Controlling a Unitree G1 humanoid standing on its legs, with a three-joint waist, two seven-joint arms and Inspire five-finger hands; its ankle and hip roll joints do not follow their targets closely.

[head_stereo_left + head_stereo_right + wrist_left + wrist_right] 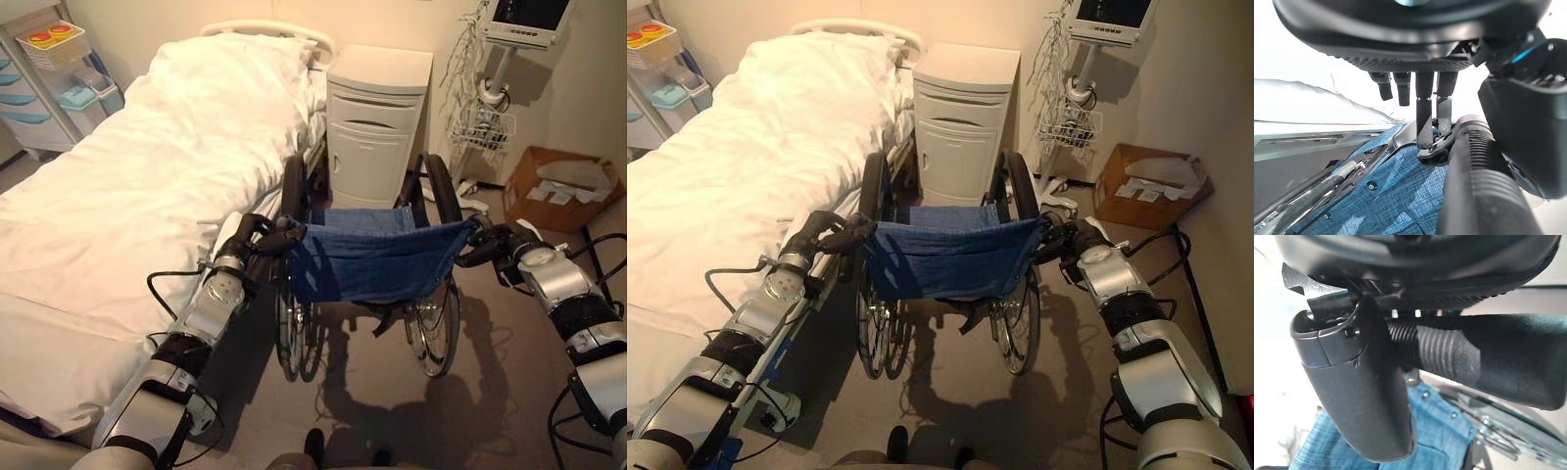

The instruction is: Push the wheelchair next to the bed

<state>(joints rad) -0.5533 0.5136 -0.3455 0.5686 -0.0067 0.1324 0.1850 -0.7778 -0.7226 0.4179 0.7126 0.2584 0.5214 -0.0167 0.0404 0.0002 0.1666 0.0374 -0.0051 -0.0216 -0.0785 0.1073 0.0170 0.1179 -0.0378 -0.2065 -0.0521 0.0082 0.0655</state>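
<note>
The bed (147, 196), made up with a white cover, fills the robot's left side of the room and runs back to the far wall. Just beside its near edge stands the wheelchair (372, 259), its blue fabric backrest facing the robot and its big wheels pointing toward the white bedside cabinet (377, 122). The chair already sits close alongside the mattress, its left wheel almost at the bed frame, so the task looks nearly complete; what seems left is closing the last gap and squaring the chair to the bed.

The left hand (257, 235) is opening at the left push handle (1474, 186), thumb on one side and fingers straight on the other. The right hand (495, 245) is opening around the ribbed right push handle (1459, 355), thumb across it.

To do this well, the robot should push evenly through both handles, with slightly more from the right so the chair drifts leftward without twisting. The left wheel could catch on the bed frame, and the front could strike the cabinet if driven too far forward, so short slow steps suit.

The floor is smooth and grey, on which the wheels should roll easily. A monitor stand (500, 59) with a wire basket stands by the far wall, a cardboard box (558, 186) lies on the right, and a trolley (54, 78) with drawers is at the far left.
</note>
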